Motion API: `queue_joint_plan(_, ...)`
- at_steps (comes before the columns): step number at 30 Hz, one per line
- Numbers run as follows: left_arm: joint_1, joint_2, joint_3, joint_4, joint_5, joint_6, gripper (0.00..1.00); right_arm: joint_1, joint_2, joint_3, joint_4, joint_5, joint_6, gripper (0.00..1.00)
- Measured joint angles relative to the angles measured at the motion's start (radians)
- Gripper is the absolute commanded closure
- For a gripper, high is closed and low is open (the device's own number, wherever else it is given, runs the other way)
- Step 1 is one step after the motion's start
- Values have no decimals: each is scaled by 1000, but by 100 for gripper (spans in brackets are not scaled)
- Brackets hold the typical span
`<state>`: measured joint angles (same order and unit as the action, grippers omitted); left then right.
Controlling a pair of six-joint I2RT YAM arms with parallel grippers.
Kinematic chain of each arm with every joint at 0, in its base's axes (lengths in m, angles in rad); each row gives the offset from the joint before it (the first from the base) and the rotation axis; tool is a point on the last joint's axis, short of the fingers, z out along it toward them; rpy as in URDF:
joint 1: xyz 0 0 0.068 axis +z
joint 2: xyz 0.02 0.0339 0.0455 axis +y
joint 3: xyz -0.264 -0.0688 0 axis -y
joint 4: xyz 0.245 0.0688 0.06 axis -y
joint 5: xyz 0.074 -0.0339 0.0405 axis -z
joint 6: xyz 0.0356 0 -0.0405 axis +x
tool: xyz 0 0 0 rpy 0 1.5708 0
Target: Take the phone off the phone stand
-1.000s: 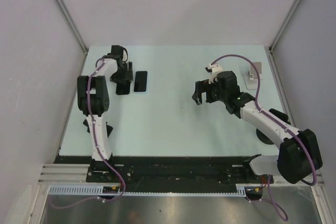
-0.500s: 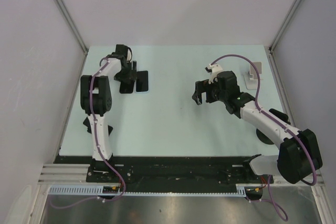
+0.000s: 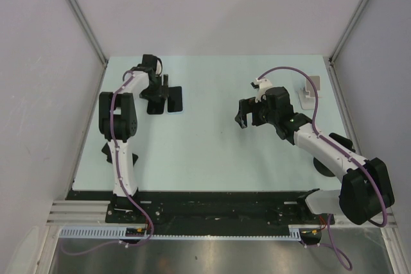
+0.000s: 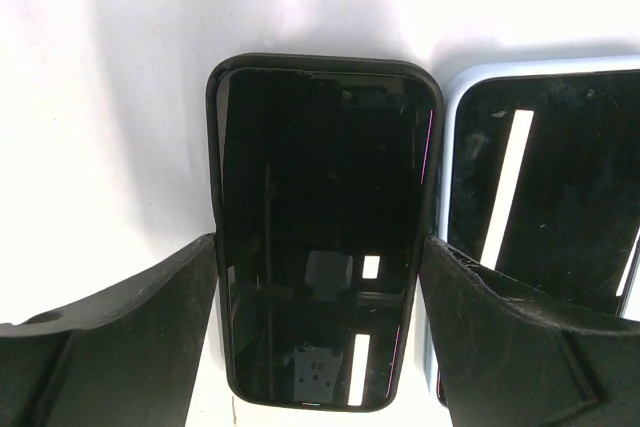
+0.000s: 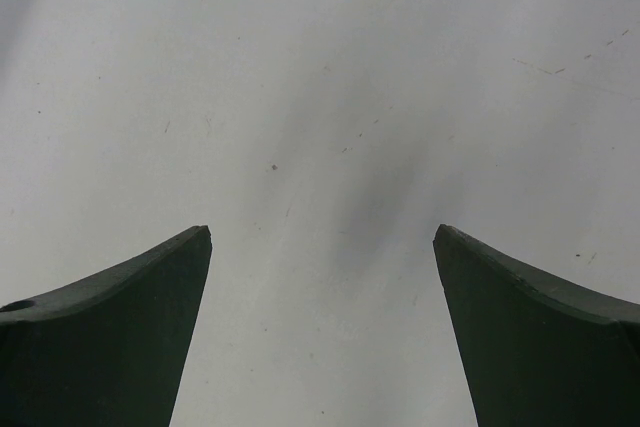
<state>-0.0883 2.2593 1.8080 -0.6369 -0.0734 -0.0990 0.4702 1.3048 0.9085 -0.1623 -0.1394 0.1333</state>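
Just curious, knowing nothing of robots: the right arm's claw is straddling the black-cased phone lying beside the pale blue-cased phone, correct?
No, the left gripper straddles the black-cased phone lying beside the pale blue-cased phone; the left wrist view shows it.

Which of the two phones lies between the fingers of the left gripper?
The phone in the black case: the left gripper straddles it. The light blue phone lies beside it, outside the fingers.
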Motion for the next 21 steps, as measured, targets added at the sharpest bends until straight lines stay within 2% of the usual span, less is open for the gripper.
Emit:
queue_joint_plan(8,10,-13,-15,10,-1,-18,4,0,-1,0,0,0,-3,1)
queue_joint_plan(21,-13,-205,-111,24,2,-94,1,7,-35,0,0,0,-3,1)
